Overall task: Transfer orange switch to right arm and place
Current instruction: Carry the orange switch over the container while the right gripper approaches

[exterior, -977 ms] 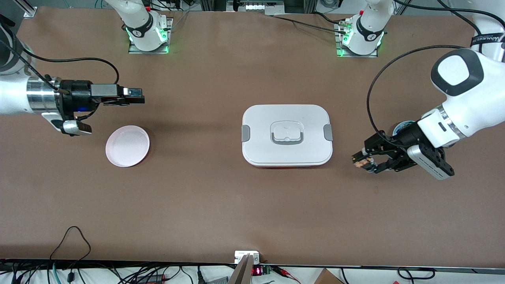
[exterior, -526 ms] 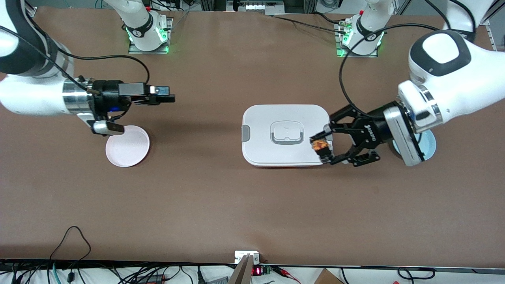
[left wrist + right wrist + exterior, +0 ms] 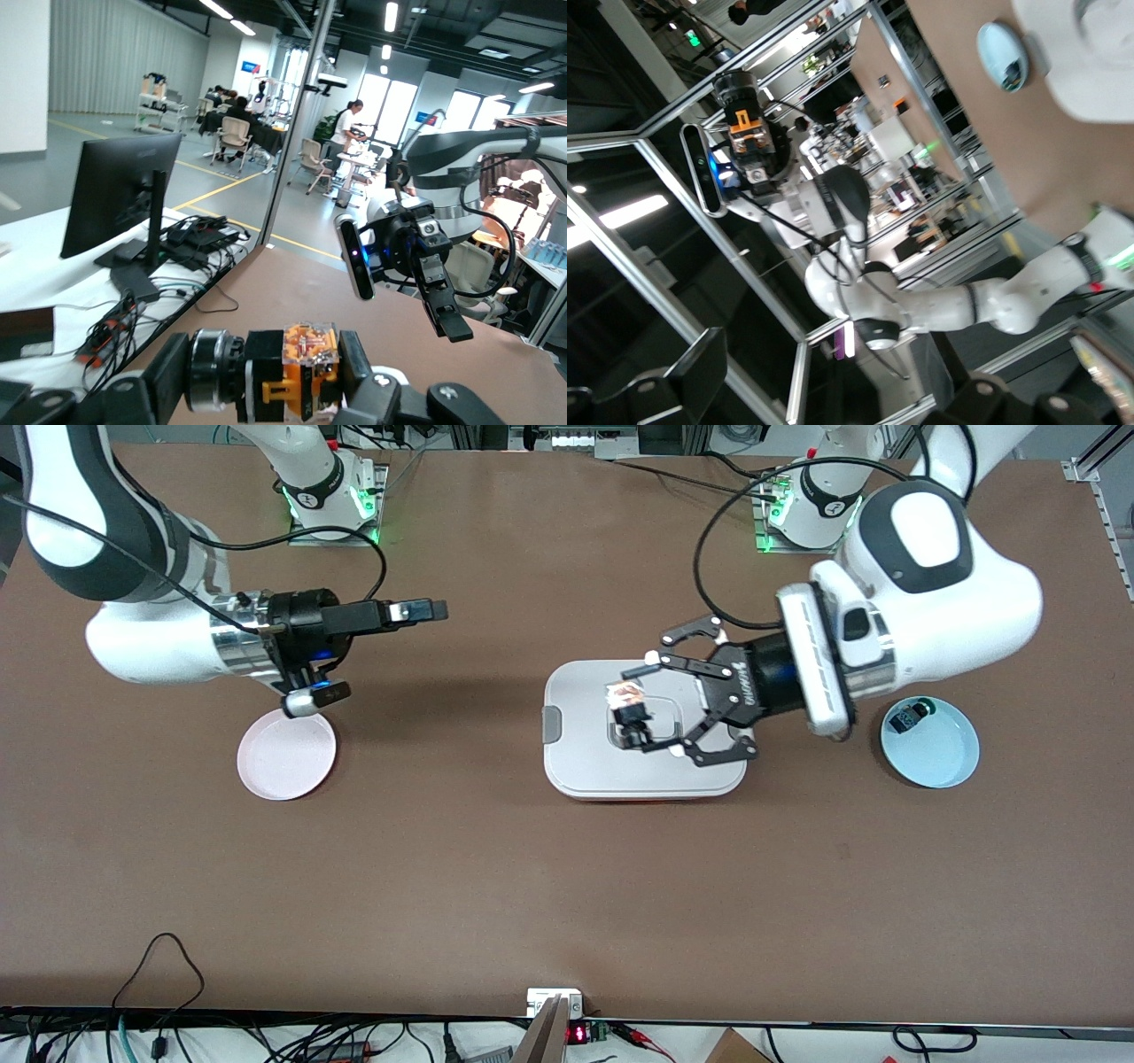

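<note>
The left tool (image 3: 633,713) pinched the orange switch (image 3: 628,702) above the white lidded box (image 3: 576,771), turned sideways toward the right arm's end of the bench, seemingly to present it for handover. The right tool (image 3: 423,610) hung above the bench past the pink plate (image 3: 285,771), pointed past the switch, its slim fingers wide apart.

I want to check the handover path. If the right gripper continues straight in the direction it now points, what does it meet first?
Probably the left arm, behind the orange switch it holds over the white box; the right gripper points along the table past the switch, though their heights are unclear.
</note>
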`<control>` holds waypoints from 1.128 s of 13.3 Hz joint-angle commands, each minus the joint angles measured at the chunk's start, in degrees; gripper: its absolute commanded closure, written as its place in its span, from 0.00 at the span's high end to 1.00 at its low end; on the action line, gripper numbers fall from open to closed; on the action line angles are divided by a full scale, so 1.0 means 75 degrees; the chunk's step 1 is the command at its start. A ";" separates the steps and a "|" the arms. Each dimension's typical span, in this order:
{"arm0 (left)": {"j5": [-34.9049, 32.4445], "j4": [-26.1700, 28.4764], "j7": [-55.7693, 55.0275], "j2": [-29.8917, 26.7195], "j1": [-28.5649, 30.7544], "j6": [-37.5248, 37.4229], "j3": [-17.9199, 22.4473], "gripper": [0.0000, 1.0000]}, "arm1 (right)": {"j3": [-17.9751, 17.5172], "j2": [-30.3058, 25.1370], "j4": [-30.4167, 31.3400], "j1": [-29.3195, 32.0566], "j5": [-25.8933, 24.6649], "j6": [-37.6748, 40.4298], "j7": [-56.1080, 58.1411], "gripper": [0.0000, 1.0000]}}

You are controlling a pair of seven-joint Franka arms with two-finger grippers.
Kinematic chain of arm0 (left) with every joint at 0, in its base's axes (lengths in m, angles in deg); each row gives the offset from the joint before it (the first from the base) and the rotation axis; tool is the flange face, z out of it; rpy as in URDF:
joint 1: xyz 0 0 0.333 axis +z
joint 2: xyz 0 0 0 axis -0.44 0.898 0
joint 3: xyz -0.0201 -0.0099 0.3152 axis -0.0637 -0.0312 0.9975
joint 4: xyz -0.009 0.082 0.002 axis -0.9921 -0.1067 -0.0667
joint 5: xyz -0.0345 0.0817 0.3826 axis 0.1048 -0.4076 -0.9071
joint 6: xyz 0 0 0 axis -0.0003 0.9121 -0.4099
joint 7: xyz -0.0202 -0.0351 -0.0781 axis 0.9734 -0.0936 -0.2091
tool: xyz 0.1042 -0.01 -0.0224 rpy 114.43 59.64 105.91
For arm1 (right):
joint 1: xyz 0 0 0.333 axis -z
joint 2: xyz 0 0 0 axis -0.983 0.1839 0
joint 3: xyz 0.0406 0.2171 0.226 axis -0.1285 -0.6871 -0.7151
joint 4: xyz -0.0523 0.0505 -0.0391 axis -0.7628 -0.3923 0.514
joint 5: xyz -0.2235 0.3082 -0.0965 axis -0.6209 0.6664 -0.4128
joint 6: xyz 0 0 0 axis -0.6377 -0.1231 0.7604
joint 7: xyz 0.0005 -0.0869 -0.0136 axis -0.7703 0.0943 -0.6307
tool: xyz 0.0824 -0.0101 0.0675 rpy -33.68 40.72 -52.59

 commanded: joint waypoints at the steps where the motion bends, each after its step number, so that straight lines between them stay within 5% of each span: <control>1: 0.1038 -0.0079 0.1706 0.0536 -0.0385 0.0144 -0.0061 0.00 | 0.0040 0.0072 0.0021 -0.0370 0.0654 -0.0276 -0.0299 1.00; 5: 0.2939 0.0144 0.2440 0.0619 -0.1053 0.0167 -0.0061 0.00 | 0.0040 0.0259 -0.0248 -0.0570 0.0713 -0.0968 -0.0170 1.00; 15: 0.3411 0.0086 0.2463 0.0759 -0.1746 0.0273 0.0009 0.00 | 0.0040 0.0530 -0.0389 -0.0968 0.1112 -0.1392 0.0088 1.00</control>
